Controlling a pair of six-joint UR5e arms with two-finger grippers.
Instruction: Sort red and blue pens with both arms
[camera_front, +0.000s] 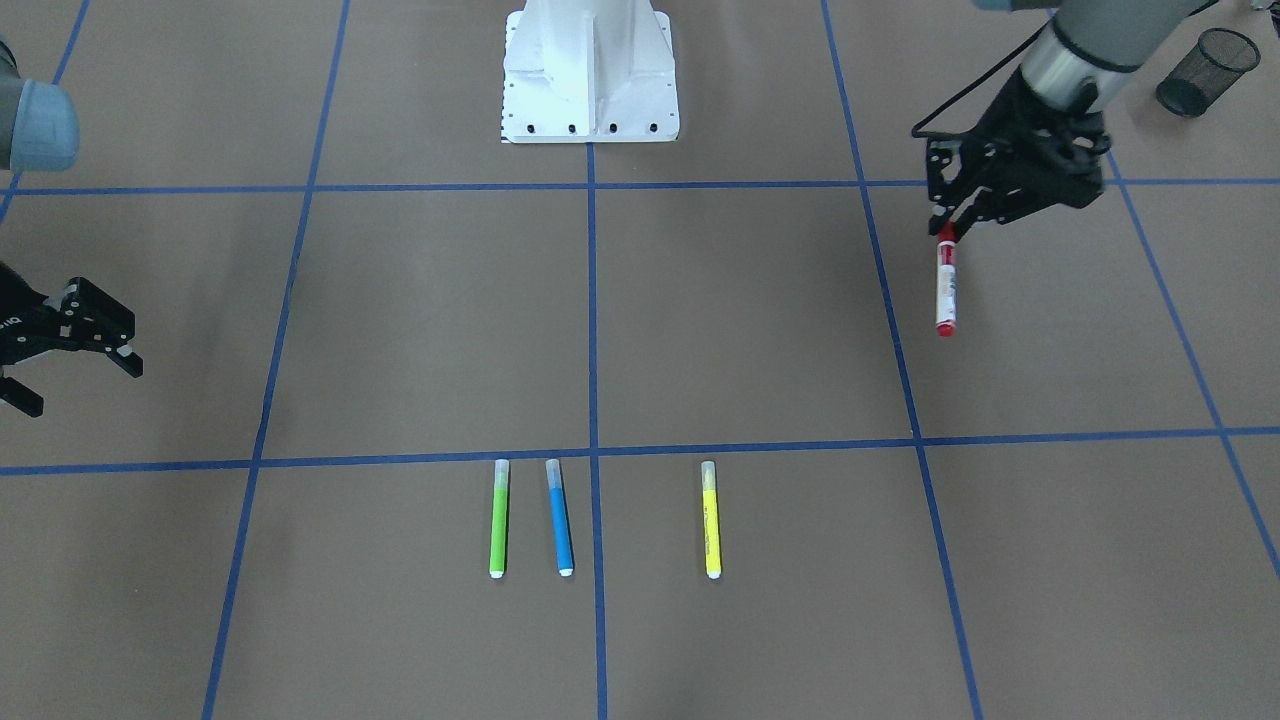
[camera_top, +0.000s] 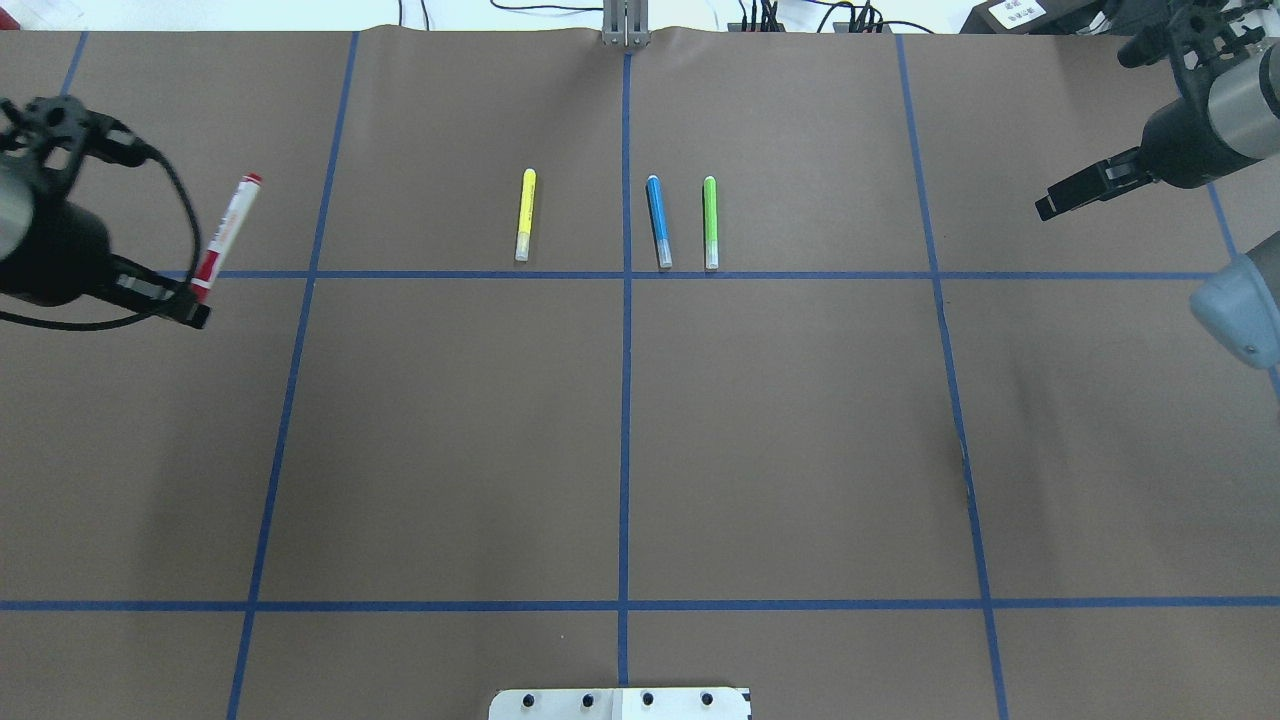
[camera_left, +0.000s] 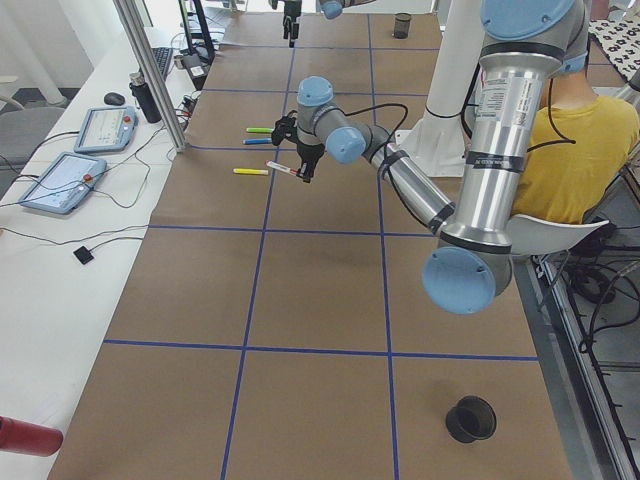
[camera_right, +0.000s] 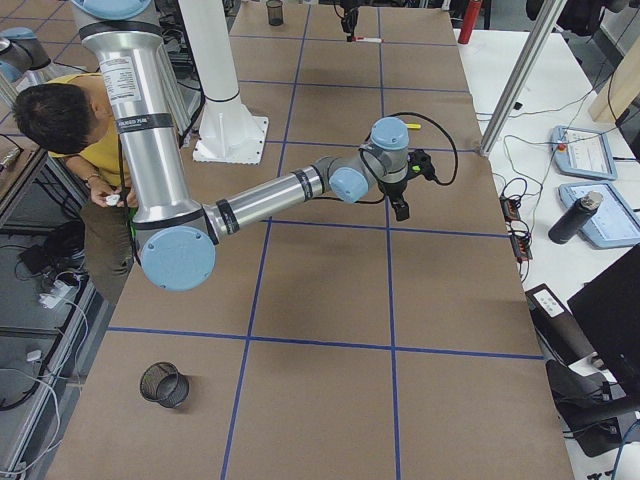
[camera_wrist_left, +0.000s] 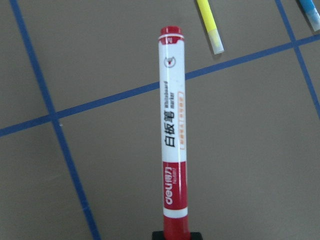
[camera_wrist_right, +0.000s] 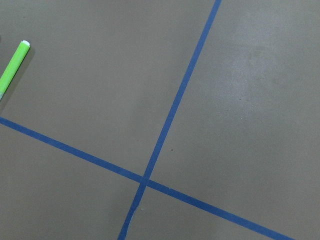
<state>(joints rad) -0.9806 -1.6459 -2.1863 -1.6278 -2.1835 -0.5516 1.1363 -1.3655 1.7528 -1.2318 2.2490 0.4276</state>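
Pinching the red pen (camera_front: 945, 285) by one end in the clamped left gripper (camera_front: 947, 232), upper right. Moving fast, keeping it from swinging. Leaving the blue pen (camera_front: 560, 518), lower centre, for the spread, empty right gripper (camera_front: 80, 385).

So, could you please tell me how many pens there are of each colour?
Red pen: 1
Blue pen: 1
Green pen: 1
Yellow pen: 1
Total: 4
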